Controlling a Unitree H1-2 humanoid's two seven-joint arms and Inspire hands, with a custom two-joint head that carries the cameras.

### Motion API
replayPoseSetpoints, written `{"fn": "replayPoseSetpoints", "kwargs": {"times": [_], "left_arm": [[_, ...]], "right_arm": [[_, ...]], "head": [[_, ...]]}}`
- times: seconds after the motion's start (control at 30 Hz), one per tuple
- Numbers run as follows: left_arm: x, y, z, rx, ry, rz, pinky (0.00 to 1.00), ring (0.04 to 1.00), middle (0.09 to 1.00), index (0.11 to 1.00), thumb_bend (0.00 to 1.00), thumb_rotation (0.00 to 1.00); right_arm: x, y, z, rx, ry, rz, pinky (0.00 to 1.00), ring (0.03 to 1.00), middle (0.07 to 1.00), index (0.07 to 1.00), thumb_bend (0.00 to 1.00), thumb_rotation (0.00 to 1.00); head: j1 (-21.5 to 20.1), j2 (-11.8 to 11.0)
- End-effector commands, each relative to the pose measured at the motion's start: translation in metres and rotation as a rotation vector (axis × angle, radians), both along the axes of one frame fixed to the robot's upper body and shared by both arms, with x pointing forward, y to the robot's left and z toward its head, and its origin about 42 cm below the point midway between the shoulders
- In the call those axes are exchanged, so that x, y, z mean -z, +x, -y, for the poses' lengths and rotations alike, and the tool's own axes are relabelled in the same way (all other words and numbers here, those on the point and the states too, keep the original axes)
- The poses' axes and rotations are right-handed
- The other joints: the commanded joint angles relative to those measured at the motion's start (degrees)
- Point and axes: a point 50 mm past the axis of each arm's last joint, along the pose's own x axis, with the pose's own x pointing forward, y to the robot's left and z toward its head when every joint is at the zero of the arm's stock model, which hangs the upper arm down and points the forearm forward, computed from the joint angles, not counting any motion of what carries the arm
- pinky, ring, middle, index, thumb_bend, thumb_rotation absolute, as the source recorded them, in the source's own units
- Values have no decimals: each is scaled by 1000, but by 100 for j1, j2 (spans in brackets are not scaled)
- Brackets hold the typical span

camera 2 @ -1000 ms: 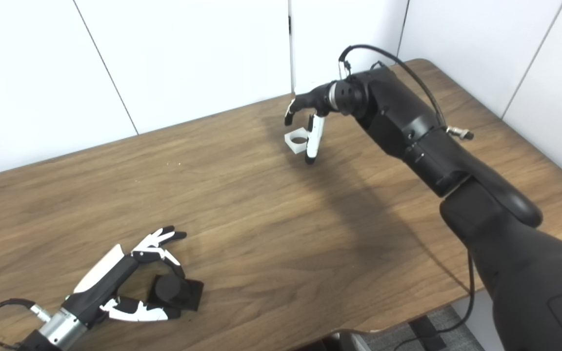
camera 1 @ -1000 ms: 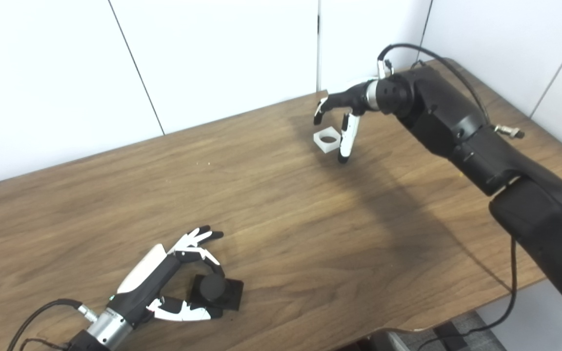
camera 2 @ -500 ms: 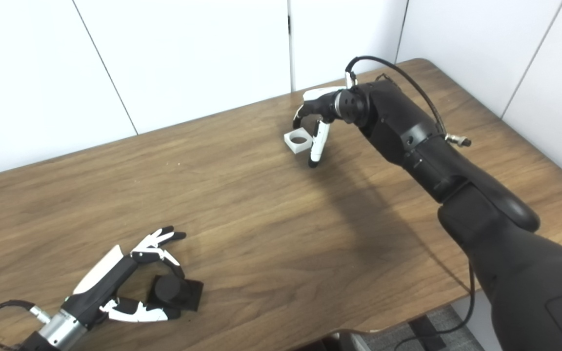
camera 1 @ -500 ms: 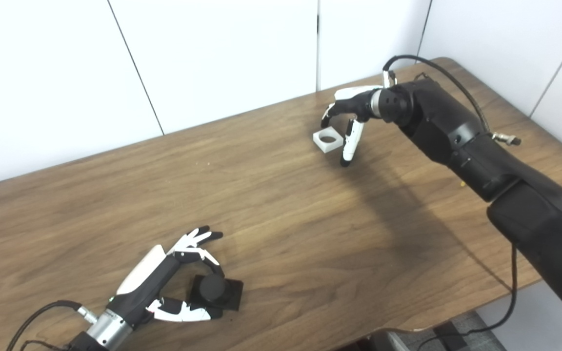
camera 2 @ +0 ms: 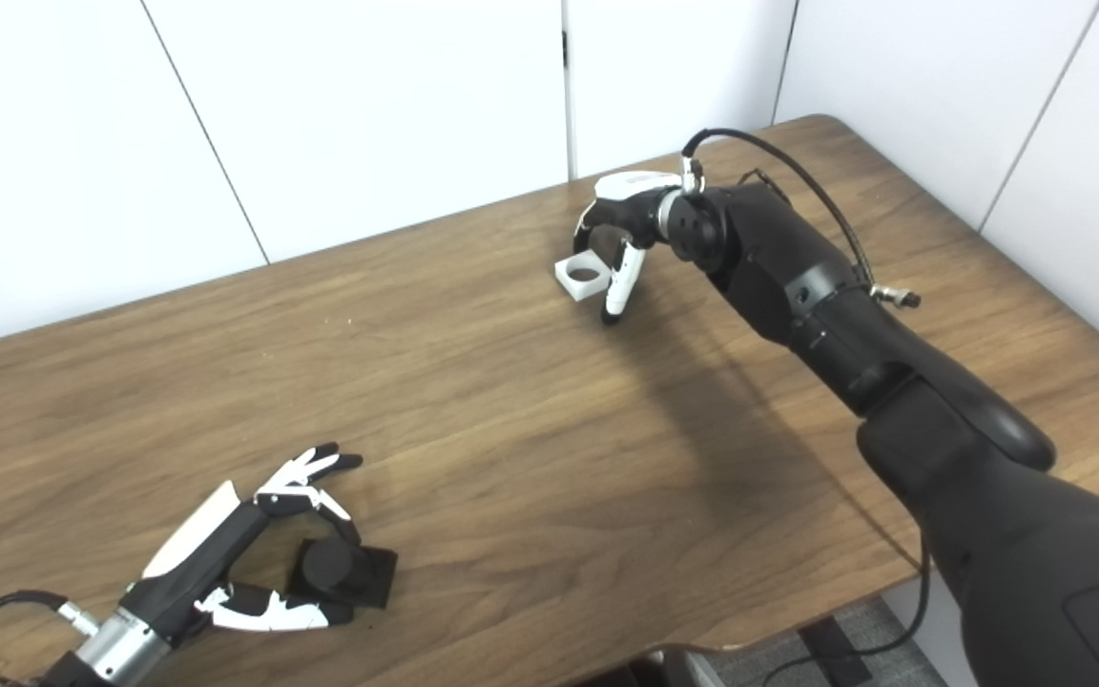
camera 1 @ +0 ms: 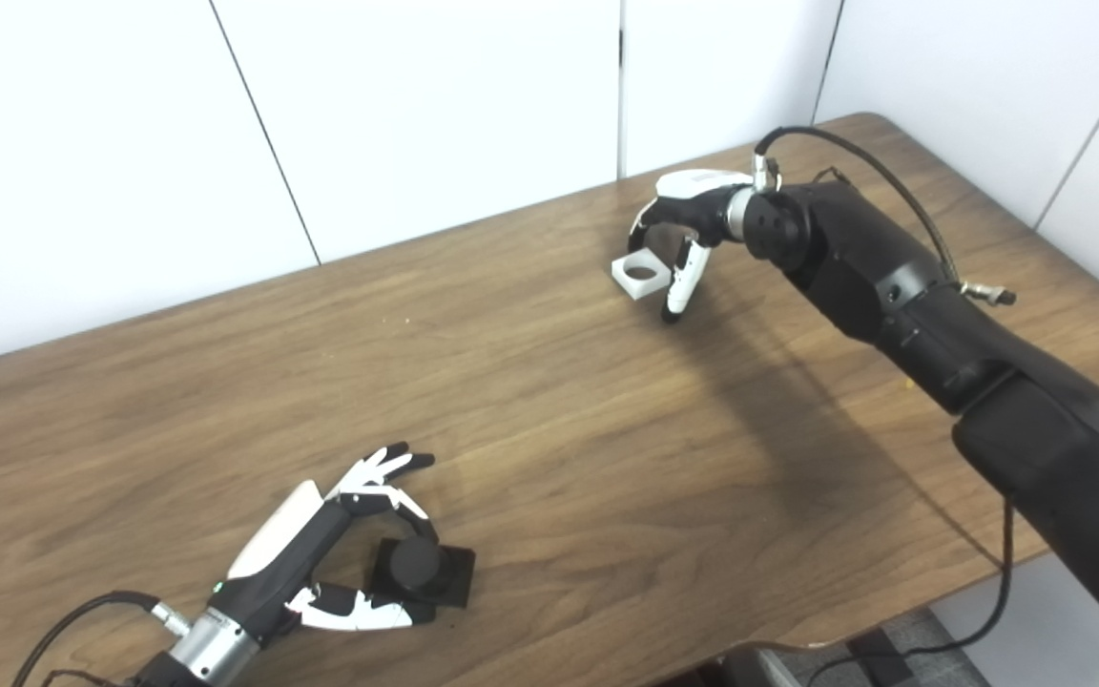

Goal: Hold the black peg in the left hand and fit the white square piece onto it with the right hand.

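The white piece (camera 1: 642,275) lies flat at the far side of the surface (camera 1: 549,401); it looks light, rigid and slick, best pinched across opposite outer edges. The right hand (camera 1: 678,229) arches over it, fingers spread, gripping nothing. The left hand (camera 1: 340,563) cups the black peg (camera 1: 416,565) near the front edge; I cannot tell if it grips.

**Two head cameras, side by side, looking down at the tabletop**

Both views look from above and in front, tilted down onto the wooden tabletop (camera 1: 549,401), with the white wall panels (camera 1: 416,114) filling the top of each picture. The arms enter from the lower corners. The right eye view sits a little to the right, so everything lies further left in it. Both share nearly the whole scene: the left robot hand (camera 2: 225,563) low at the near edge, the right robot hand (camera 1: 683,234) far off near the wall.
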Motion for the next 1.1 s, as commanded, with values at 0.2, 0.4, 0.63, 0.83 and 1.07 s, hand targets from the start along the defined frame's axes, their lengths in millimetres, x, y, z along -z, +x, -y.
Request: {"fn": "replayPoseSetpoints", "kwargs": {"times": [0.2,0.4,0.63,0.83,1.07], "left_arm": [[-3,-1,-7,-16,23,2,1000,1000,927,486,520,56],[-4,-2,-5,-16,20,3,1000,1000,929,486,521,57],[-5,-3,-5,-18,25,-5,1000,1000,932,486,520,57],[-3,-5,-6,-22,31,-3,998,1000,933,486,521,58],[-4,-6,-6,-26,37,-13,1000,1000,933,486,520,57]], "right_arm": [[2,1,1,-16,14,78,826,887,884,694,726,195],[13,-1,2,-16,30,88,809,869,863,660,718,192],[23,-2,2,-11,35,99,819,869,850,633,707,180],[28,-2,2,-11,13,120,810,856,829,497,518,147],[31,0,2,-13,7,130,763,818,808,492,512,147]], "head": [[8,27],[53,56],[67,77],[103,91],[140,119]]}}
